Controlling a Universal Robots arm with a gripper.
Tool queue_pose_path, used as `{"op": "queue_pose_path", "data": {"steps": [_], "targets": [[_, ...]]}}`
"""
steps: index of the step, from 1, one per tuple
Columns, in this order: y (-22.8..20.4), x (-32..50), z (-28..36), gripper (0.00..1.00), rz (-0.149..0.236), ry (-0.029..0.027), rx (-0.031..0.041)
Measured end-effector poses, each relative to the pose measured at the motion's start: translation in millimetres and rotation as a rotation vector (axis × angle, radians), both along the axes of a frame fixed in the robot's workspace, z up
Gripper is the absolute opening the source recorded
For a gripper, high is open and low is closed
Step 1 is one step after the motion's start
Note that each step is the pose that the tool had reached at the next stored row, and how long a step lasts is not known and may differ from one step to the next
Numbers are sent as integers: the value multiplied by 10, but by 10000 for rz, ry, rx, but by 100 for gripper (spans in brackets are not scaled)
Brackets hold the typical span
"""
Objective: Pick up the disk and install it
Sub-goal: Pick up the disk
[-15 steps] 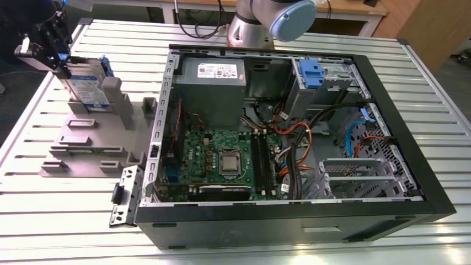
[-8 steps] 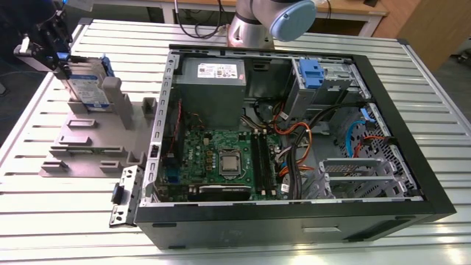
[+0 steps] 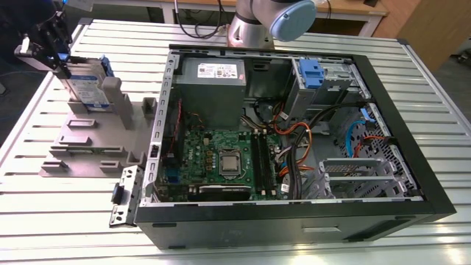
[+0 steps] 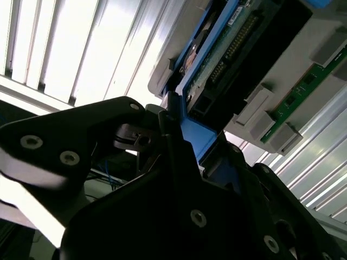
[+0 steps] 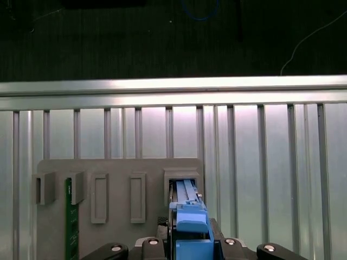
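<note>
Clamped between the jaws, the silver blue-railed rectangular disk [image 3: 87, 91] could be jammed in the grey plastic stand [image 3: 88, 138] below by skewed lifting.

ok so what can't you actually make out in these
Exterior view: the disk's lower edge is hidden in the stand; the gripper covers its upper corner.
Exterior view: the arm is cut off by the top edge.
Exterior view: which bay in the case is free, cables and brackets crowd it.
First wrist view: the gripper and bottom edge hide most of the disk.
</note>
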State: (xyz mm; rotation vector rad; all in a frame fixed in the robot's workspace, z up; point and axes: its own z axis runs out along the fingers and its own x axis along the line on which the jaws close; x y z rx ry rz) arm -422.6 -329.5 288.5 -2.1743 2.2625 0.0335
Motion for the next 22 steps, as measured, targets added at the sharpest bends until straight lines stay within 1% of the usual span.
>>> {"op": "queue_pose_path", "data": {"steps": [1, 11, 15, 22], "targets": [[0, 0, 0, 36, 0, 0, 0], [0, 0, 4, 36, 0, 0, -5], [0, 0, 18, 36, 0, 0, -12], [0, 0, 60, 36, 0, 0, -56]]}}
